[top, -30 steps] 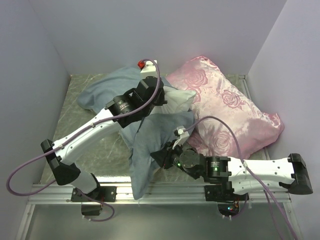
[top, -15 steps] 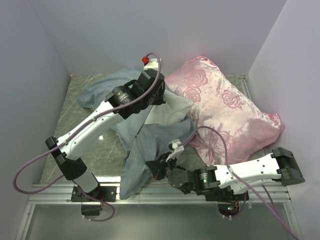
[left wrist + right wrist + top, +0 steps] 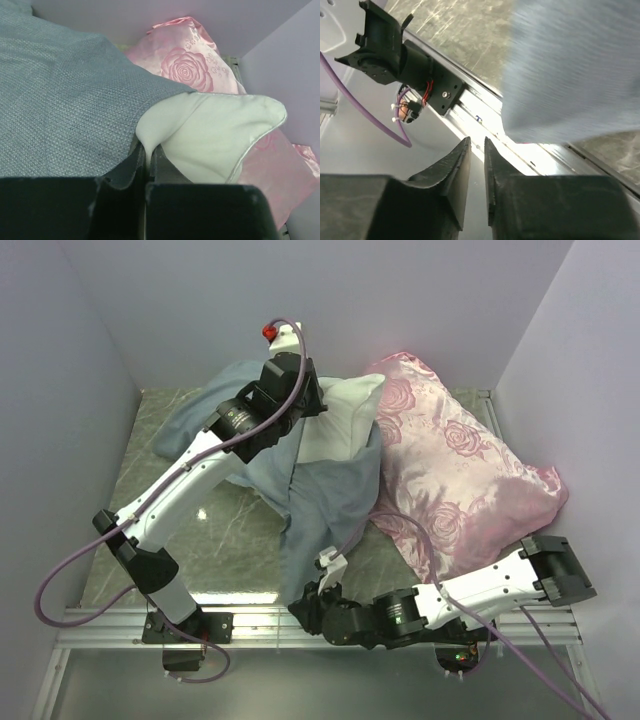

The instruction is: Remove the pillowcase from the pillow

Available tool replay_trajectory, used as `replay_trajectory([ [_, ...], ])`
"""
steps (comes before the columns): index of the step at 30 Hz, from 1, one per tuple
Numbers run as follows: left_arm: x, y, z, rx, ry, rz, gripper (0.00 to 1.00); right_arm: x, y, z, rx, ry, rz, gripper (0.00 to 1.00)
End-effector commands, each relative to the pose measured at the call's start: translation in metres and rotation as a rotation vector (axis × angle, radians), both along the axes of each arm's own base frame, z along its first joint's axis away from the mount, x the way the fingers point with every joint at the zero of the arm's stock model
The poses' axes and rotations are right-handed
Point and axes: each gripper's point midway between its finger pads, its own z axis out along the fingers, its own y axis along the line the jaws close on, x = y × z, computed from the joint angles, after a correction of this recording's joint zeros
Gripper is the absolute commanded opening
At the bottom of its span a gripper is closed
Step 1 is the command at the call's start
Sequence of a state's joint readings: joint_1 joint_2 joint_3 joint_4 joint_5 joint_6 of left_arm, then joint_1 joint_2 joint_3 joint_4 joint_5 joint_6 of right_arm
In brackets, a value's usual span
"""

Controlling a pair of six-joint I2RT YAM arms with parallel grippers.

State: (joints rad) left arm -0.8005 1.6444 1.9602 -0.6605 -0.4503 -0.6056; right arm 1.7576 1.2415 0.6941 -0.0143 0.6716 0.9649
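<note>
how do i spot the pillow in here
Look at the back of the table, between the grey-blue pillowcase and the pink cushion. The pillow is the plain white corner poking out of the pillowcase, pinched by the left gripper. Its neighbours are grey-blue or rose-patterned pink.

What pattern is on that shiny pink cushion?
Large roses, pink on pink, cover the cushion. The top view shows it best.

White pillow [image 3: 340, 425] partly inside pillowcase [image 3: 320, 510]
</note>
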Motion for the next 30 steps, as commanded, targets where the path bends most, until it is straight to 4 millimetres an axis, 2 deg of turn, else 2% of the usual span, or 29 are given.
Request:
replay_trajectory([
  [1,-0.011,0.007,0.108,-0.242,-0.235,0.002,0.00,0.010,-0.009,0.004,0.030,0.010,-0.067,0.23],
  [3,-0.012,0.008,0.109,-0.241,-0.237,0.003,0.00,0.014,-0.013,0.013,0.060,-0.003,-0.081,0.32],
  [4,-0.012,0.008,0.109,-0.240,-0.236,0.005,0.00,0.018,-0.017,0.016,0.067,-0.011,-0.096,0.47],
  [7,-0.012,0.007,0.110,-0.244,-0.237,-0.001,0.00,0.032,-0.035,0.035,0.103,-0.036,-0.168,0.66],
  [11,-0.013,0.005,0.112,-0.250,-0.235,-0.010,0.00,0.054,-0.067,0.045,0.112,-0.047,-0.305,0.77],
  [13,-0.012,0.004,0.111,-0.249,-0.234,-0.011,0.00,0.060,-0.070,0.051,0.119,-0.066,-0.331,0.82],
  [16,-0.011,0.002,0.109,-0.249,-0.229,-0.015,0.00,0.067,-0.062,0.065,0.128,-0.101,-0.350,0.88],
  [19,-0.011,-0.001,0.111,-0.253,-0.230,-0.023,0.00,0.083,-0.065,0.059,0.079,-0.124,-0.429,0.93],
  [21,-0.012,-0.001,0.115,-0.260,-0.236,-0.026,0.00,0.097,-0.068,0.062,0.075,-0.155,-0.449,0.94],
  [23,-0.011,-0.001,0.116,-0.260,-0.236,-0.027,0.00,0.105,-0.064,0.073,0.180,-0.139,-0.437,0.94],
  [24,-0.012,-0.002,0.116,-0.261,-0.236,-0.029,0.00,0.108,-0.066,0.071,0.173,-0.162,-0.426,0.93],
  [25,-0.012,-0.001,0.116,-0.262,-0.235,-0.028,0.00,0.110,-0.063,0.081,0.220,-0.160,-0.425,0.93],
  [27,-0.011,-0.001,0.116,-0.264,-0.236,-0.027,0.00,0.119,-0.066,0.083,0.202,-0.183,-0.451,0.92],
  [29,-0.012,-0.001,0.117,-0.266,-0.239,-0.028,0.00,0.120,-0.060,0.087,0.193,-0.206,-0.447,0.87],
  [30,-0.012,-0.001,0.117,-0.268,-0.239,-0.027,0.00,0.121,-0.057,0.088,0.186,-0.218,-0.440,0.68],
])
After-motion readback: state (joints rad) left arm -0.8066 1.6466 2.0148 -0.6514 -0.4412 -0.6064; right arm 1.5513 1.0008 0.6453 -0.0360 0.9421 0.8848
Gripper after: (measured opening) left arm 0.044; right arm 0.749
